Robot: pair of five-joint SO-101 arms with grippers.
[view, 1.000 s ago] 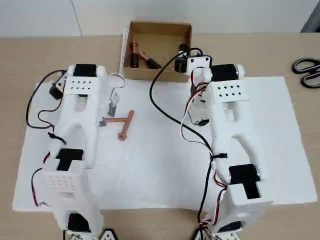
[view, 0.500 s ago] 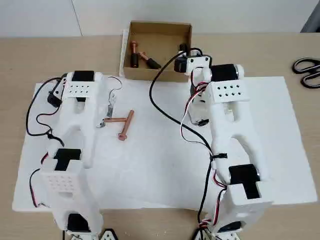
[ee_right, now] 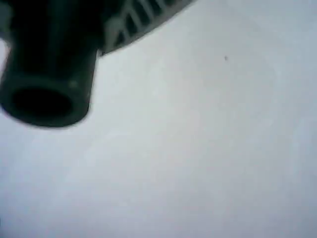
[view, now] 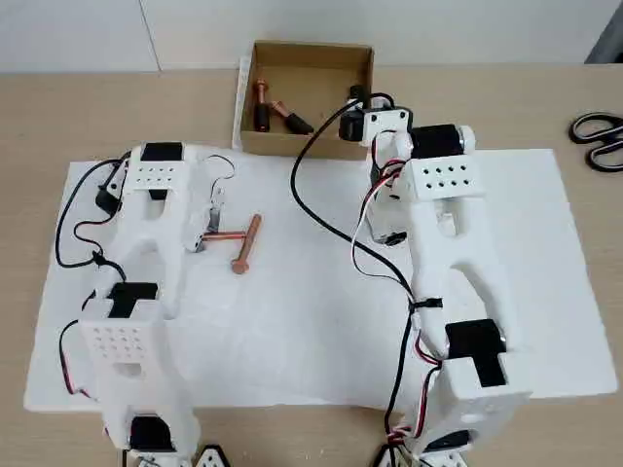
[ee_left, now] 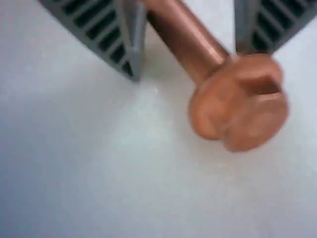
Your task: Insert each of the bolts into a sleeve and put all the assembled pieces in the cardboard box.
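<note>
The left arm (view: pixel 136 229) and right arm (view: pixel 438 243) are white, with black motor blocks and panels dotted with small holes. Black, red and white wires (view: pixel 294 180) trail from them. The left hand (ee_left: pixel 190 62) has grey fingers (ee_left: pixel 106 34) striped with dark slats. The bolt (ee_left: pixel 233 109) between them is shiny copper, like the second bolt (view: pixel 245 243) to its right. The right hand (ee_right: pixel 74 29) shows a grey slatted finger (ee_right: pixel 143 15) beside a black sleeve (ee_right: pixel 47 74). The sheet (view: pixel 311 321) is plain white and the tabletop (view: pixel 97 107) pale tan wood. The cardboard box (view: pixel 368 78) on the far side is brown, with copper-and-black pieces (view: pixel 261 107) inside. The scissors (view: pixel 596 128) at the far right have black handles.
</note>
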